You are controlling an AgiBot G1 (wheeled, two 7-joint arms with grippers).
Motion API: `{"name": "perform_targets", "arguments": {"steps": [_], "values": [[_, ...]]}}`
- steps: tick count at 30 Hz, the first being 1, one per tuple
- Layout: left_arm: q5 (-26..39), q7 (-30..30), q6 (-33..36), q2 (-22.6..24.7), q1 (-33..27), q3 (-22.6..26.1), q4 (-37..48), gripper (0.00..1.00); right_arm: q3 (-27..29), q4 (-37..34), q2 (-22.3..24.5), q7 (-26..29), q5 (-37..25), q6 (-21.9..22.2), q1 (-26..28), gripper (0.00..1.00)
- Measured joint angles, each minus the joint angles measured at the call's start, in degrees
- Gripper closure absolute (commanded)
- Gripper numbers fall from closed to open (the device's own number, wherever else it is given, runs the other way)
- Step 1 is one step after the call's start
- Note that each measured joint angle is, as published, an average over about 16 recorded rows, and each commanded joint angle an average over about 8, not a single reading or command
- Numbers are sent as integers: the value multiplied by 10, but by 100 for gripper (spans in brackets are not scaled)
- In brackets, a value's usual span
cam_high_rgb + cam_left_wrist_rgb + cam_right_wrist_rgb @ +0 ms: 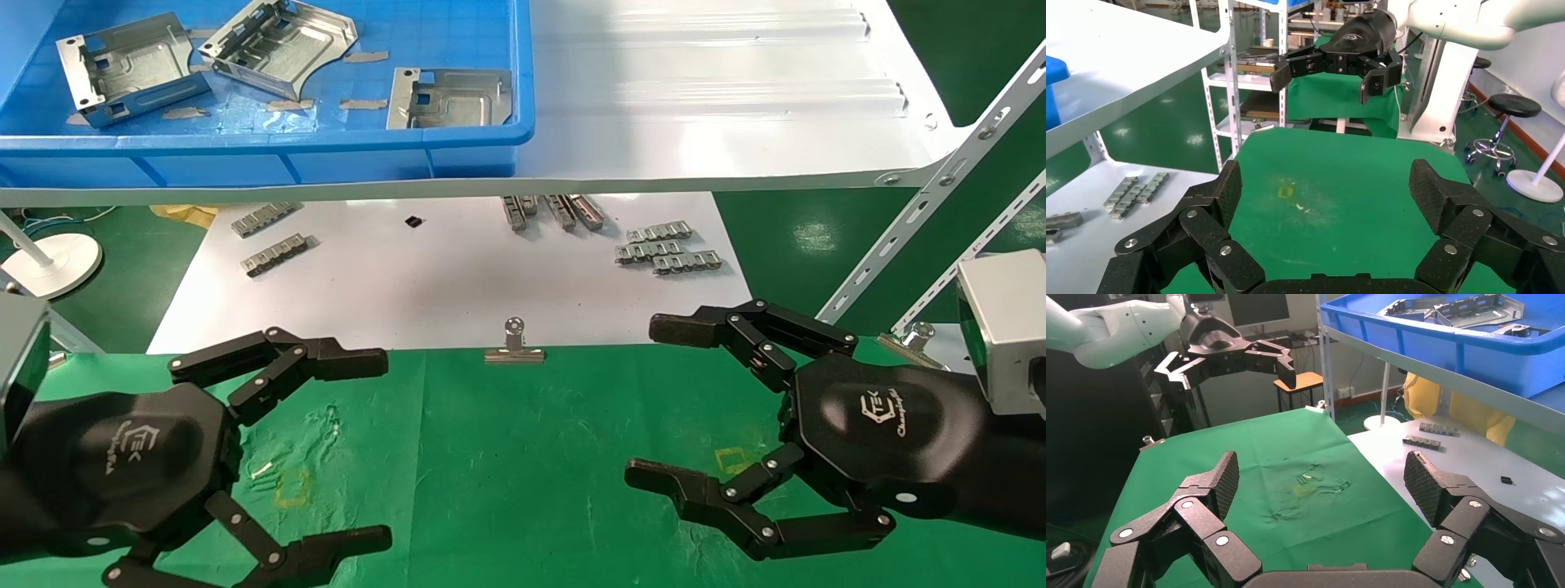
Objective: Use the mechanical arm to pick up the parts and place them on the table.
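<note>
Both pincers hover above the green worktop with fingers spread wide and nothing between them: the left pincer at the robot's left, the right pincer at its right, well apart. The parts lie far beyond both pincers, higher up, in a blue tray on a white shelf; three brackets show there. Between the pincers, at the worktop's far edge, sits a metal clip; beyond it small link strips lie on a white board
</note>
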Motion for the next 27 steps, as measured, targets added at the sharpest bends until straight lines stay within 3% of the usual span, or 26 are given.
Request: {"name": "perform_targets", "arguments": {"steps": [27], "values": [[0,0,0,0,0,0,0,0,0,0,0,0,0,0,0,0]]}}
